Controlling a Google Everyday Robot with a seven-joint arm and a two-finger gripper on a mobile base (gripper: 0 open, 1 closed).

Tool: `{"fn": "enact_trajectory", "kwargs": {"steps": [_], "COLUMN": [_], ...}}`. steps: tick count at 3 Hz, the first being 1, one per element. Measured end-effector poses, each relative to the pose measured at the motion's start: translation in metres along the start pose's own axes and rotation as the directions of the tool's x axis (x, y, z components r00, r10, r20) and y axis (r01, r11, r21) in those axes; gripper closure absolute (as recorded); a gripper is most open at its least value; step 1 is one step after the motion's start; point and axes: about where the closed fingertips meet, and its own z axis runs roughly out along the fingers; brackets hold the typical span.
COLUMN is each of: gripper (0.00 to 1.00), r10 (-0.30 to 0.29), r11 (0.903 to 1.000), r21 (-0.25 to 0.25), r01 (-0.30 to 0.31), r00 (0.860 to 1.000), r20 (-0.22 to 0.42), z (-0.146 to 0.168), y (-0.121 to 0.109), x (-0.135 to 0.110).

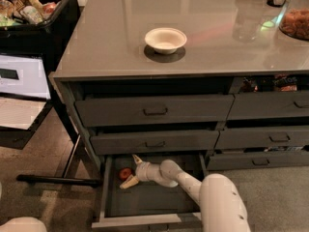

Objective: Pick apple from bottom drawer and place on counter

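Camera view gave us the apple point(125, 173) lying on the dark floor of the bottom drawer point(145, 199), in its rear left part, near the left wall. This drawer, the lowest one of the left stack, was pulled out. We saw the pincer point(128, 171) inside it, reaching toward the left, with its two pale fingers point(137, 159) spread wide. One finger pointed up and back, the other lay low toward the front, and the apple sat in the gap between them. We could not tell whether any finger touched the fruit. The white arm point(186, 179) ran from the pincer to the right and forward, to a thick rounded part at the bottom edge of the view.

Above the open drawer we saw two grey drawers point(154, 111) of the same stack, each with a small bar handle. To their right were more drawers point(270, 106). On top lay the glossy grey table point(96, 47), and a white bowl point(165, 39) stood on it, well apart from the apple. At the far right edge of the table was a clear jar point(295, 23) with orange contents. To the left of the cabinet stood a black bin point(58, 21) holding groceries.
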Motion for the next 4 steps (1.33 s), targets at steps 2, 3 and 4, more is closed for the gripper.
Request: {"fn": "enact_trajectory", "kwargs": {"steps": [2, 3, 4], "gripper": [0.0, 0.19, 0.42], "r10": [-0.01, 0.009, 0.024], "r11": [0.9991, 0.9986, 0.9989], "r21": [-0.042, -0.05, -0.034], "r01": [0.007, -0.017, -0.032], "r00": [0.997, 0.988, 0.981], "r20": [-0.081, -0.151, -0.192], "z": [0.047, 0.053, 0.046], "y": [-0.014, -0.014, -0.015], "x": [0.024, 0.044, 0.056]}}
